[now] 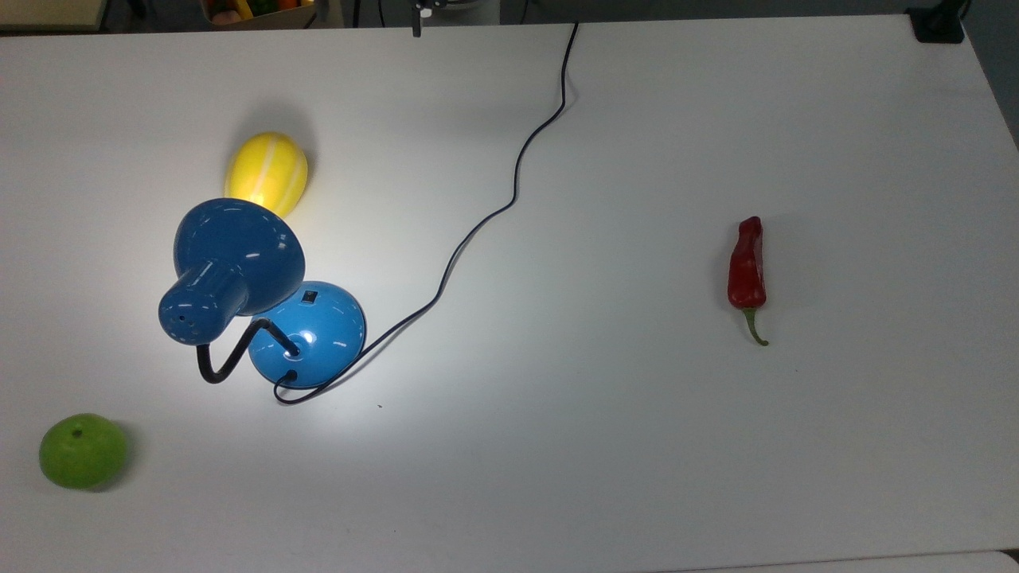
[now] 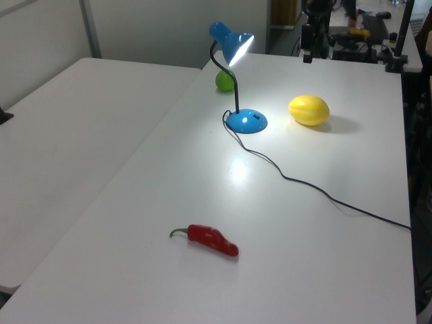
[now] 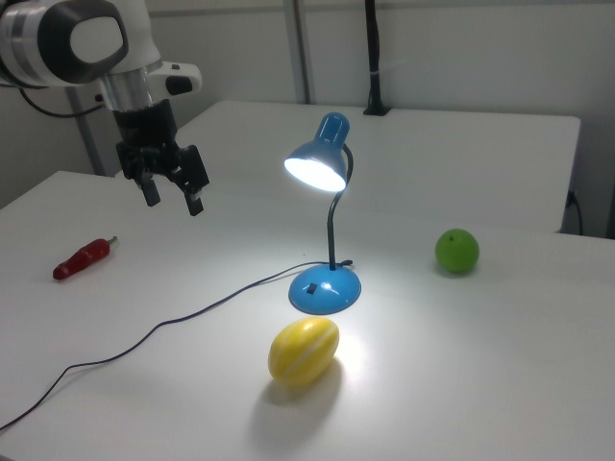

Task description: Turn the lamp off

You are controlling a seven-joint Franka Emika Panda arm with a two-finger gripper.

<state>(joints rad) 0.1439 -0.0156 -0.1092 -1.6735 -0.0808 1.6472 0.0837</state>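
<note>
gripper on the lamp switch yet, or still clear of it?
Apart. In the right view the gripper hangs in the air to the right view's left of the lamp, with bare table between them; the lamp is lit.

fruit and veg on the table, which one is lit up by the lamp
The yellow melon, right beside the lamp. The green apple and red chili lie outside the glow.

White tables (image 2: 81, 155) stand side by side before pale walls (image 3: 461, 48).

The lamp's cord (image 1: 509, 208) runs off the frame edge.
</note>
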